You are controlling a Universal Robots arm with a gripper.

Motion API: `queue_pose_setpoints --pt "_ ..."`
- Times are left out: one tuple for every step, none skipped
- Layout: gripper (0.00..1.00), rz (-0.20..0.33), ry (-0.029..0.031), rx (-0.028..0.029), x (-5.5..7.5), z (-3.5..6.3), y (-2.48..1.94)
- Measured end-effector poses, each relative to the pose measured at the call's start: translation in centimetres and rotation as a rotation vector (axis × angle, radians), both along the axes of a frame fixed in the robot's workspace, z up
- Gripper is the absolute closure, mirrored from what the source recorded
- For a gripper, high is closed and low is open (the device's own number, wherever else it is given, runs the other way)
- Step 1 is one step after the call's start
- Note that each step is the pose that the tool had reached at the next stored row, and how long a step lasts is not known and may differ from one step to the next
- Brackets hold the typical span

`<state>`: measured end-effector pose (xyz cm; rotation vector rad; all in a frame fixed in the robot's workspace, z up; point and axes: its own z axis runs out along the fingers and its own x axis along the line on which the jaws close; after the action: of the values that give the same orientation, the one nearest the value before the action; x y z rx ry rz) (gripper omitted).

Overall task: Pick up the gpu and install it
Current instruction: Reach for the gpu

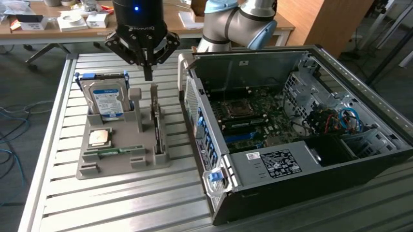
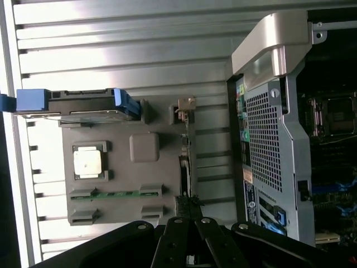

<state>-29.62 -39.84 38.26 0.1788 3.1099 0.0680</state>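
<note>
The gpu [image 1: 155, 118] stands on edge in a slot of the grey holder [image 1: 90, 166], on the holder's side nearest the open computer case [image 1: 277, 166], on the slatted surface [image 1: 110, 208]. The gripper [image 1: 148, 73] hangs above the card, apart from it, its fingers pressed together and pinching nothing. A clean pick likely calls for spread fingers centred across the thin board, square to it, clear of the upright post [image 1: 135, 104] and the hard drive [image 1: 106, 99].

Slatted metal table [image 1: 116, 203], wooden desk [image 1: 55, 33] behind, grey floor [image 1: 26, 77], loose cables [image 1: 13, 113]
</note>
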Motion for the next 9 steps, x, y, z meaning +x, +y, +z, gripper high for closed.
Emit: queue_pose_setpoints --pt "0.89 0.0 0.0 0.0 0.0 -0.11 0.0" --pt "0.89 0.0 0.0 0.0 0.0 -0.22 0.0" --pt "0.89 0.0 0.0001 -0.0001 0.0 -0.26 0.0" --pt "0.89 0.0 0.0001 -0.0001 0.0 -0.26 0.0" --pt "0.89 0.0 0.0002 -0.0001 0.0 -0.26 0.0" --pt "0.89 0.0 0.0001 -0.0001 0.0 -0.26 0.0" --pt "0.89 0.0 0.0001 0.0 0.0 -0.26 0.0" --pt "0.89 0.0 0.0 0.0 0.0 -0.27 0.0" --pt "0.89 0.0 -0.0002 0.0002 -0.03 -0.28 0.0"
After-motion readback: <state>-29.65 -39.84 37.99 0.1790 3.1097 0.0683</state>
